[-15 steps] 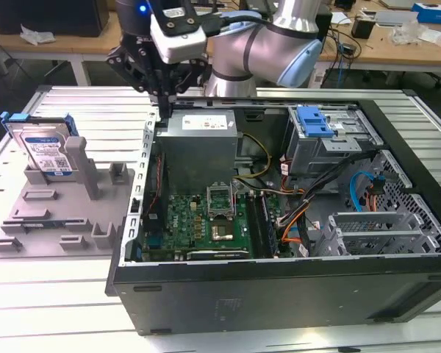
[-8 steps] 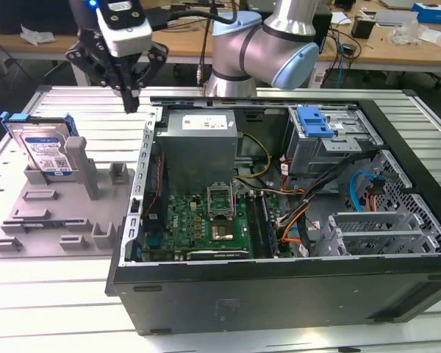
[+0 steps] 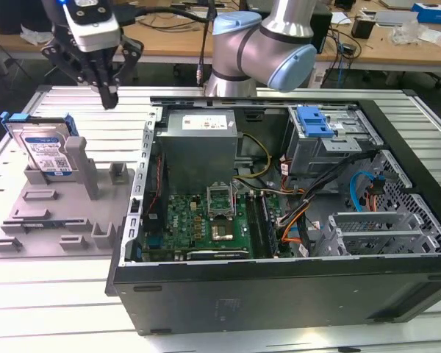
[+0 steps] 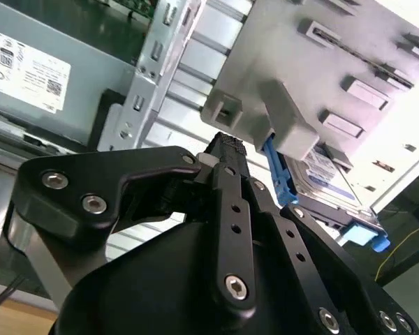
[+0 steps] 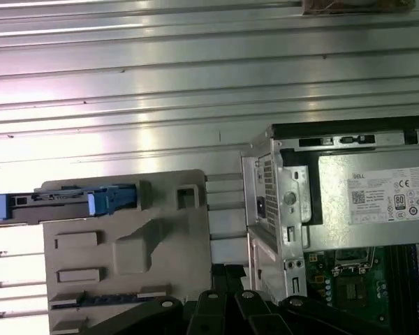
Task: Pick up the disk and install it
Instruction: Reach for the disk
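Disk [image 3: 44,151]: flat silver rectangle with a white-and-blue label in a blue plastic carrier, standing on edge in the matte grey moulded fixture [image 3: 59,220]. Gripper [image 3: 108,97]: black metal fingers, seemingly pressed together, empty, above the fixture's far edge. Open steel computer case [image 3: 279,294] stands beside the fixture on the ribbed aluminium table [image 3: 59,309].

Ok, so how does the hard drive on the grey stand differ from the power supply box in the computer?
The hard drive is a thin slab; the power supply is a bulkier box. The hard drive stands on edge in the grey stand, outside the computer case; the power supply sits inside it. The hard drive has a blue frame; the power supply is bare grey metal. Both carry printed labels.
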Robot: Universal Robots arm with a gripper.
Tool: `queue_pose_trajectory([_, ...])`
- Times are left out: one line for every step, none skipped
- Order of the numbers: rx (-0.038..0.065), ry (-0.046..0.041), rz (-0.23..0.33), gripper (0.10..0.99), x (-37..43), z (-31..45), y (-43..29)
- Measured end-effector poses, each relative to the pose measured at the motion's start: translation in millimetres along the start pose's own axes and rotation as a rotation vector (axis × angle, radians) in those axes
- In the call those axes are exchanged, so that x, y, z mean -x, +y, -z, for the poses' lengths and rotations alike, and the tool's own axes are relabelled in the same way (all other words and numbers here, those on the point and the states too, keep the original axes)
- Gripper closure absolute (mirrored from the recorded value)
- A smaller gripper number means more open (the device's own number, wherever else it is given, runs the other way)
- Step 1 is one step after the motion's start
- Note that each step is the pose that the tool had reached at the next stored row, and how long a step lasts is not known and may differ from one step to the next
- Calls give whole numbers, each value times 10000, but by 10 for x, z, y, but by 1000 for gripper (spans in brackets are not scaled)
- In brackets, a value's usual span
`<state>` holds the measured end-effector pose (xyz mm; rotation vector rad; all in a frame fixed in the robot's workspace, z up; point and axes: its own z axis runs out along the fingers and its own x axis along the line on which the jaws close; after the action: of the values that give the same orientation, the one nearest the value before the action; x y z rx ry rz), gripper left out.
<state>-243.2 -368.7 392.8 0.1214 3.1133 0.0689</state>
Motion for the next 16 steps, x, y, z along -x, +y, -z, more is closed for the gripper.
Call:
queue_pose_trajectory([-1, 0, -1, 980, -46, 0, 13])
queue_pose_trajectory([-1, 1, 0, 980, -79, 1, 22])
queue_pose_trajectory([-1, 0, -2, 980, -125, 1, 34])
queue_pose_trajectory([-1, 0, -5, 980, -156, 1, 43])
queue_pose_trajectory([-1, 1, -5, 980, -230, 1, 62])
queue_pose_trajectory([-1, 1, -5, 980, -260, 1, 70])
queue_pose_trajectory([0, 0, -8, 980, -299, 1, 80])
queue_pose_trajectory([-1, 0, -12, 980, -351, 1, 94])
queue_pose_trajectory([-1, 0, -11, 980, -382, 2, 102])
queue_pose_trajectory([-1, 0, -14, 980, -453, 2, 120])
queue_pose_trajectory([-1, 0, -18, 980, -517, 2, 134])
queue_pose_trajectory([-1, 0, -18, 980, -576, 2, 146])
queue_pose_trajectory([0, -1, -19, 980, -616, 2, 155])
queue_pose_trajectory([-1, 0, -23, 980, -652, 2, 163])
queue_pose_trajectory([0, -1, -25, 980, -702, 2, 174])
queue_pose_trajectory([-1, -1, -25, 980, -771, 2, 188])
